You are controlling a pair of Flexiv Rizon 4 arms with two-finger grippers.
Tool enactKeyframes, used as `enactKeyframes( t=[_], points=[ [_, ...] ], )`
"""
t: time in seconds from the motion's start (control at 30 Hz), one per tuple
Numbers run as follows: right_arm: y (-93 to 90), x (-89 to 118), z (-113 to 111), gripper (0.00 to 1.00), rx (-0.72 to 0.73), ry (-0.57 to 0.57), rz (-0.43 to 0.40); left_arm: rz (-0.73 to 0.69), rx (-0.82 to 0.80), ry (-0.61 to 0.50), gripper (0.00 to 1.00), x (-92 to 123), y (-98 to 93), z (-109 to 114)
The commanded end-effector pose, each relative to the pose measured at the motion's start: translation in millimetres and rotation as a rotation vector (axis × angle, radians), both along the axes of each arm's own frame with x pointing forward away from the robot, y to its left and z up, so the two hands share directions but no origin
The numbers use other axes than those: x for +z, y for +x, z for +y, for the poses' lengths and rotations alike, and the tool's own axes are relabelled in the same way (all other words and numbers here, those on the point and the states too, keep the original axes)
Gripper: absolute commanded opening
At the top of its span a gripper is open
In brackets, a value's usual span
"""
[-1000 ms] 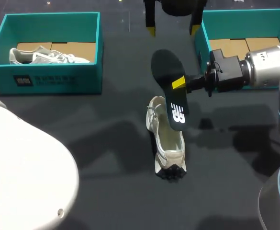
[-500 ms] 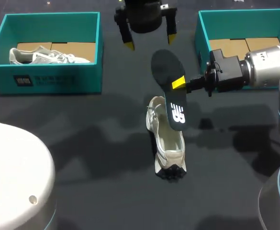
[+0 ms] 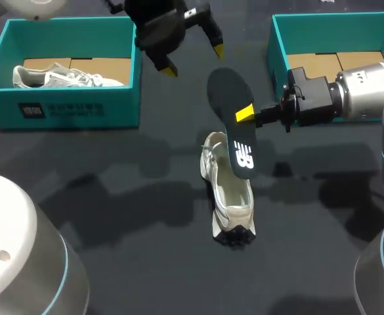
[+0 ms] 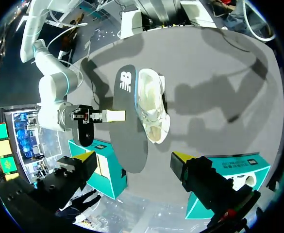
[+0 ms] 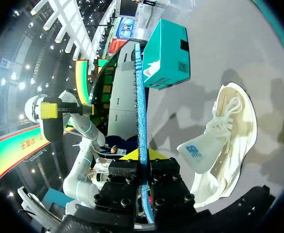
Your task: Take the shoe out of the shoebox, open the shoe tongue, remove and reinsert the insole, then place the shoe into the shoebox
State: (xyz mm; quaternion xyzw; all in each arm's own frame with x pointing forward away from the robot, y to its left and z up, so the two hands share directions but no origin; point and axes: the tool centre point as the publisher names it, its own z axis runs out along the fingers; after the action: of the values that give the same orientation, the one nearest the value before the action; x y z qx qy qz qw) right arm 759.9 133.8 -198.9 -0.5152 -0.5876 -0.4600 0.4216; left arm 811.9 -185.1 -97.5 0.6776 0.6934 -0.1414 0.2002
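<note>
A white shoe lies on the dark table, heel toward the robot, tongue pulled out. Above it hangs the black insole, tilted, with my right gripper shut on its edge from the right. In the right wrist view the insole stands edge-on between the fingers, with the shoe beyond. My left gripper hovers open above the table's far middle, a little beyond the insole's upper end. Its wrist view looks down on the insole and shoe ahead of its spread gripper.
A teal shoebox at the far left holds a second white shoe. Another teal shoebox stands at the far right behind my right wrist. White links of my left arm fill the near left corner.
My left gripper has swung leftward across the table's far edge and turned, staying open. The right gripper, insole and shoe have not moved.
</note>
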Motion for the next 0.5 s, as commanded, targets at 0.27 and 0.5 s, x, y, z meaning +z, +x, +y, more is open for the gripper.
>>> enactKeyframes(
  t=[0.27, 0.5],
  points=[
    [-0.4, 0.2, 1.0, 0.0, -0.001, -0.003, 0.001, -0.022, -0.065, -0.48, 1.0, -25.9, -10.6, 34.2],
    [-0.4, 0.2, 1.0, 0.0, -0.001, -0.003, 0.001, -0.022, -0.065, -0.48, 1.0, -25.9, -10.6, 34.2]
  ],
)
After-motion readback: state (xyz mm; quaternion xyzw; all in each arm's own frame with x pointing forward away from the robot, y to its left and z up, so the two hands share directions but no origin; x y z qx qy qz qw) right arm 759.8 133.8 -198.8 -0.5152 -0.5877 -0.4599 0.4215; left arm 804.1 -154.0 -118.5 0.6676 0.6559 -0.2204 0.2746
